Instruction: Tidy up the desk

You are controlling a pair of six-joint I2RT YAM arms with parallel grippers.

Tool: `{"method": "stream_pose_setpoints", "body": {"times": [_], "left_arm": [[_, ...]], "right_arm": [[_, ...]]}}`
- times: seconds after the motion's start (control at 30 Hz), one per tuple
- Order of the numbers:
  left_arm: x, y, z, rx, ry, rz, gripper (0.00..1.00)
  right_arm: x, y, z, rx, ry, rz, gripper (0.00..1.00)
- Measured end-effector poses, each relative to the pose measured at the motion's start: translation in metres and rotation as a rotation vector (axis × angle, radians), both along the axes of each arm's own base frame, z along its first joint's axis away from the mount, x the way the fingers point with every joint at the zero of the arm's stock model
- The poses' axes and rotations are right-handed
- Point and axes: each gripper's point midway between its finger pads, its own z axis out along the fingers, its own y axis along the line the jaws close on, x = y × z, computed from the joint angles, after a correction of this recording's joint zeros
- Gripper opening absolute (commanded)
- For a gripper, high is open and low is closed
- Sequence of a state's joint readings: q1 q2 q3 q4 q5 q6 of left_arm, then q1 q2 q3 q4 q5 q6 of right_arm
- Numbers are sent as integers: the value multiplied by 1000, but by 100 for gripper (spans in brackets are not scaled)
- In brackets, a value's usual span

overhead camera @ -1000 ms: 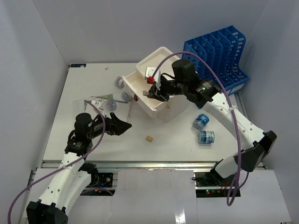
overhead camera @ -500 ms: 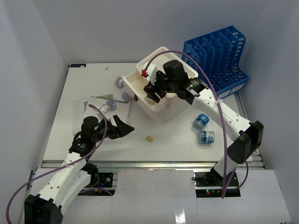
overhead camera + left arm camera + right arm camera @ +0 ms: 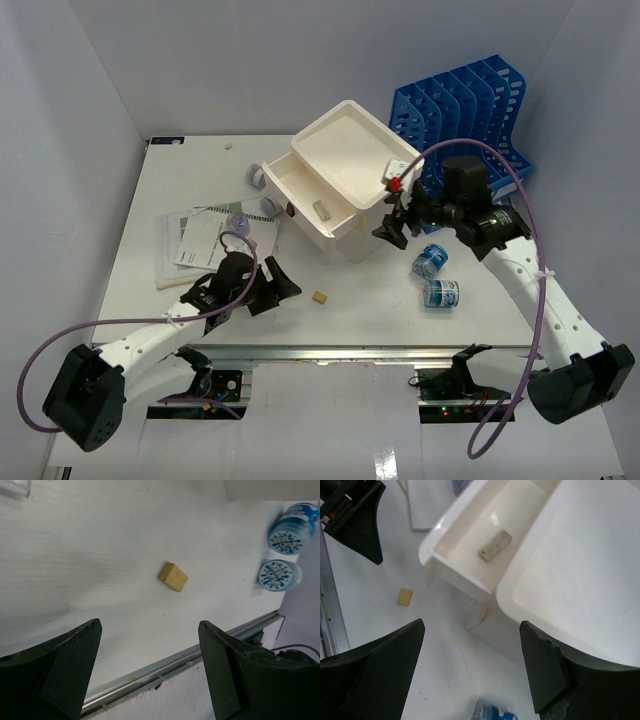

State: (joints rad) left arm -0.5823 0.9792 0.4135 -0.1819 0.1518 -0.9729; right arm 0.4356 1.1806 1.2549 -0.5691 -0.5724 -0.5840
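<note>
Stowed in drawer (image 3: 305,228) so far: one eraser (image 3: 322,209). Yet to clear from desk (image 3: 200,170): block (image 3: 319,297) near front edge, two rolls (image 3: 430,262), papers (image 3: 195,240). Holding nothing, with left gripper (image 3: 149,625) and right gripper (image 3: 470,622) spread wide.

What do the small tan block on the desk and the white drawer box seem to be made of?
The small tan block: probably wood or cork, matte; even tan faces with sharp edges, no shine. The white drawer box: likely moulded plastic, smooth and slightly glossy; thin walls, rounded corners, soft highlights.
</note>
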Motion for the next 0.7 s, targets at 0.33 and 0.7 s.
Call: {"method": "stream_pose_setpoints", "body": {"times": [0.33,0.7], "left_arm": [[22,-12,-21,160,115,136,89],[26,-26,-39,270,77,-11,84]], "right_arm": [[-30,-70,-94,107,195,-134,84],[-36,-84,-97,209,165,-119,84]]}}
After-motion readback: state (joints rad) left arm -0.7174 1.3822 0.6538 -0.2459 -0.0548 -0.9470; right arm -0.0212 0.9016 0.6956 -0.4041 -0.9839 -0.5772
